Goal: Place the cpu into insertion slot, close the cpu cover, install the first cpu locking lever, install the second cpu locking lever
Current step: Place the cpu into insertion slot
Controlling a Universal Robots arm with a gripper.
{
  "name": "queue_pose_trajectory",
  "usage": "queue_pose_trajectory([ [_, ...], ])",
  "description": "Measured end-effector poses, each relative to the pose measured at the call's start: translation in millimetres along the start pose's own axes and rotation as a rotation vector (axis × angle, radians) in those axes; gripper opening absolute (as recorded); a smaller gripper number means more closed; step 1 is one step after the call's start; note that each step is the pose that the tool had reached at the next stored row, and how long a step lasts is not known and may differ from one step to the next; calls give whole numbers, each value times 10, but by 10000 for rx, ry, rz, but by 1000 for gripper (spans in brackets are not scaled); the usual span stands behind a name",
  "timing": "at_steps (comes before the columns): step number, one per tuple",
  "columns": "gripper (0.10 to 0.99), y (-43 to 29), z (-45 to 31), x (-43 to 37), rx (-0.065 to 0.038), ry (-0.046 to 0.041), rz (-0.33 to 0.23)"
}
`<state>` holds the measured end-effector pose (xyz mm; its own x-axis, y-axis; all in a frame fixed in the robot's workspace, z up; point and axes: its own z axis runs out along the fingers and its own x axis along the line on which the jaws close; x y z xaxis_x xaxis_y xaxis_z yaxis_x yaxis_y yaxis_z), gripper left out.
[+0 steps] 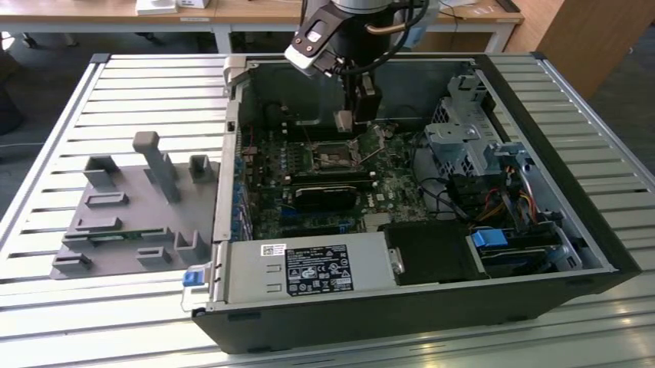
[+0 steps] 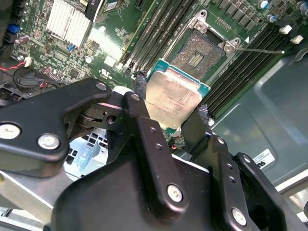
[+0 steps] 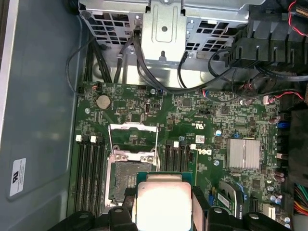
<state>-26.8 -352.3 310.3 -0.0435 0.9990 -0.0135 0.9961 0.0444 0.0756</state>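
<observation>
- Gripping the small, flat, square cpu with its silvery-beige metal top by two opposite edges, the black two-fingered hand holds it above the green motherboard.
- The square, dark-centred insertion slot lies bare beside the chip and apart from it. Its thin silvery cpu cover stands flipped open.
- Long black memory slots flank the socket closely on both sides. A ribbed silver heatsink sits well apart.

Dell logo on the motherboard; label with text and symbols on the power supply

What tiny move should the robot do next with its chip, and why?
Probably lower the gripper toward the dark square socket with silvery rim: it grips the silvery-beige square chip above the green board, and the thin metal cover frame stands open.
</observation>
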Motion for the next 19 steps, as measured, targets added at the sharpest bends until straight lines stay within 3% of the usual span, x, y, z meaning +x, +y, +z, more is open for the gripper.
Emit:
queue_pose_trajectory([
  [19, 541, -11, 153, 4, 9, -82, -6],
])
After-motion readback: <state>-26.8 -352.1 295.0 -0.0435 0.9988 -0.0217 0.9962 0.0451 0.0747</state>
